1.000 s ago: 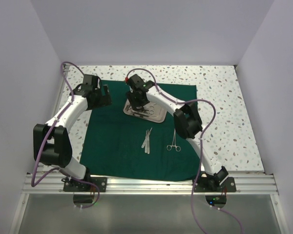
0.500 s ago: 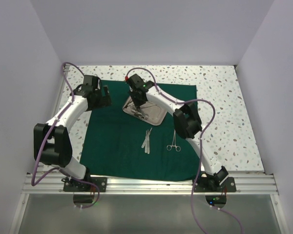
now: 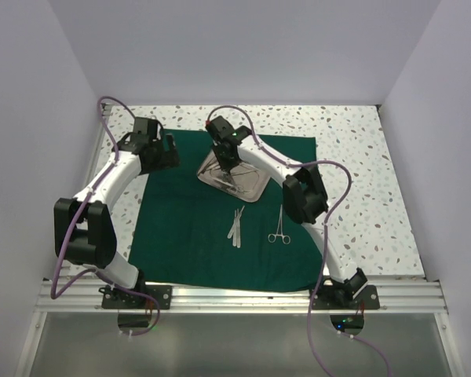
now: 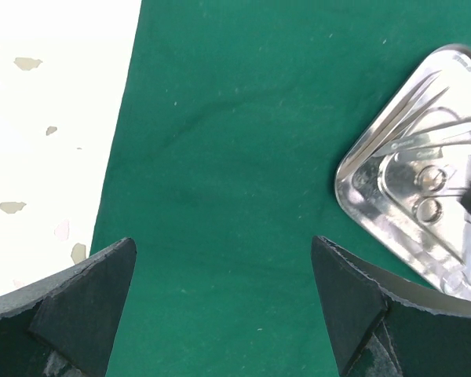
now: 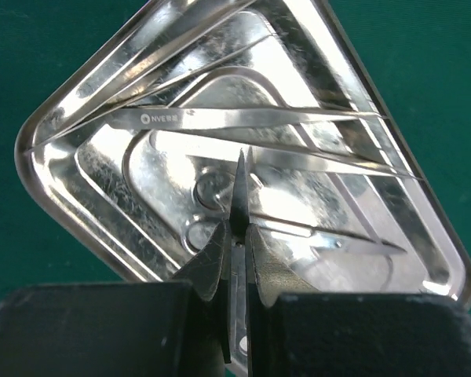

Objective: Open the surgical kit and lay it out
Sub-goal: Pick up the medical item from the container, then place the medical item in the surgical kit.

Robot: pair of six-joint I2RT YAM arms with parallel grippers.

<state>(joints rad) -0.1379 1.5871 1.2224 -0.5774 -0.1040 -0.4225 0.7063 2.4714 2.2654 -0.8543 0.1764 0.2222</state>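
Note right end effector [image 5: 235, 236] clenched on slim steel instrument [image 5: 240, 177], tip over steel tray [image 5: 39, 149]. Left end effector [image 4: 224, 271] released above green cloth [image 4: 220, 157]. Tweezers [image 3: 236, 226], forceps [image 3: 279, 228] lie on cloth near tray.

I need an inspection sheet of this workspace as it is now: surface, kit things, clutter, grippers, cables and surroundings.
Surface: speckled white table, with a green cloth spread flat on it.
Job's things: steel tray on the far part of the cloth, with tweezers inside; loose tweezers and ring-handled forceps lie on the cloth nearer the arms.
Clutter: nothing seen.
Grippers: left gripper open above bare cloth beside the tray; right gripper shut on a slim pointed instrument over the tray.
Cables: purple cables run along both arms.
Surroundings: plain pale walls; metal rail at the near edge.
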